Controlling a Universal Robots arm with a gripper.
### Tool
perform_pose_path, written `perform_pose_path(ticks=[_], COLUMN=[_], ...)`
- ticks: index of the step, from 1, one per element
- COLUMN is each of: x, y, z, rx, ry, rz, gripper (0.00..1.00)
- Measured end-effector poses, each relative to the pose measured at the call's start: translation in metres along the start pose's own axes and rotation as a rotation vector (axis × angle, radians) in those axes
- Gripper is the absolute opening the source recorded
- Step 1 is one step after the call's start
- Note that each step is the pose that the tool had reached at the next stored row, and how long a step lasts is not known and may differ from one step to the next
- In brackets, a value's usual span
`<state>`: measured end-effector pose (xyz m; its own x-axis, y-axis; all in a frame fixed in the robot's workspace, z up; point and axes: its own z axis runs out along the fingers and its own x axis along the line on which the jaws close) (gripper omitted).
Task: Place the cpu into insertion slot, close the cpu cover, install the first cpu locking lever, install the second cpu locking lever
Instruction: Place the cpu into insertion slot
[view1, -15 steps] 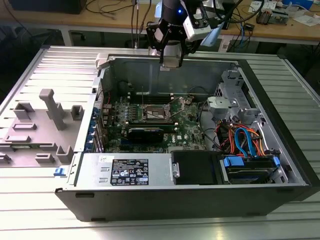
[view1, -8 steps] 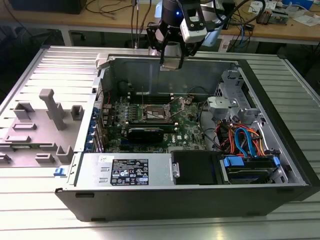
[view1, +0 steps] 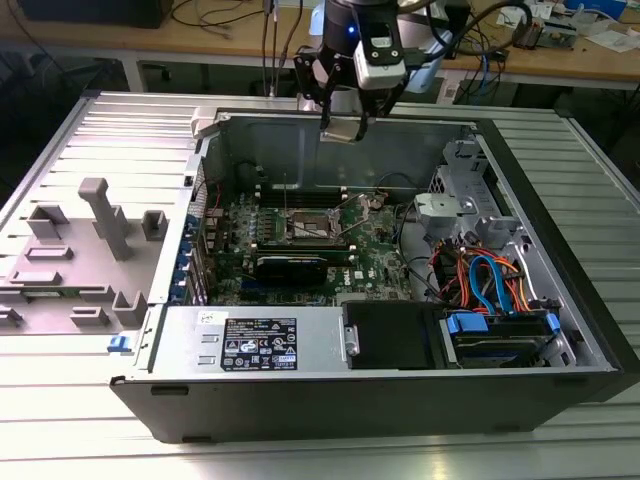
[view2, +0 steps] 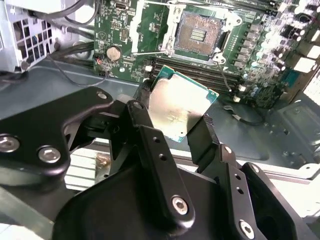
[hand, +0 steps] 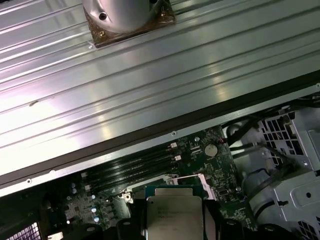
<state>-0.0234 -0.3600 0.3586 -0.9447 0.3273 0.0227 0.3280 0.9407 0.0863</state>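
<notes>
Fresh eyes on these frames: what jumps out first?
The gripper is shut on a square silver chip, held up above the open computer case in the exterior view. Inside the case, on the green board, the square socket sits bare with its dark centre showing.

I can't see parts of two edges of the flat silver-grey square cpu (view2: 182, 102): the black gripper (view2: 175, 120) covers them. In the first wrist view the frame edge crops it.
</notes>
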Motion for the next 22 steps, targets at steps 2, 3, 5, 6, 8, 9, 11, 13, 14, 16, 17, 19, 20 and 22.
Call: perform_pose_path(ticks=[2, 3, 5, 6, 8, 9, 11, 13, 14, 16, 17, 19, 20, 22], x=[0.0, 0.0, -0.0001, -0.0001, -0.0001, -0.0001, -0.0002, -0.0002, -0.0002, -0.0002, -0.0002, -0.0005, -0.0005, -0.0005], y=[-0.0003, -0.0003, -0.0003, -0.0003, -0.0004, -0.0004, -0.0005, -0.0006, -0.0006, -0.0006, -0.0007, -0.0013, -0.0013, -0.0014], z=[0.0003, 0.0003, 0.0003, 0.0003, 0.0003, 0.0003, 0.0003, 0.0003, 0.0003, 0.0003, 0.0003, 0.0005, 0.0007, 0.0018], rx=[0.0001, 0.0001, 0.0001, 0.0001, 0.0001, 0.0001, 0.0002, 0.0001, 0.0002, 0.0001, 0.0002, 0.0016, 0.0018, 0.0014], ry=[0.0003, 0.0003, 0.0003, 0.0003, 0.0003, 0.0003, 0.0003, 0.0003, 0.0003, 0.0003, 0.0002, -0.0009, -0.0019, -0.0059], rz=[0.014, 0.014, 0.014, 0.014, 0.014, 0.014, 0.014, 0.014, 0.014, 0.014, 0.014, 0.022, 0.033, 0.075], gripper=[0.54, 0.54, 0.54, 0.54, 0.54, 0.54, 0.54, 0.54, 0.54, 0.54, 0.54, 0.54, 0.54, 0.54])
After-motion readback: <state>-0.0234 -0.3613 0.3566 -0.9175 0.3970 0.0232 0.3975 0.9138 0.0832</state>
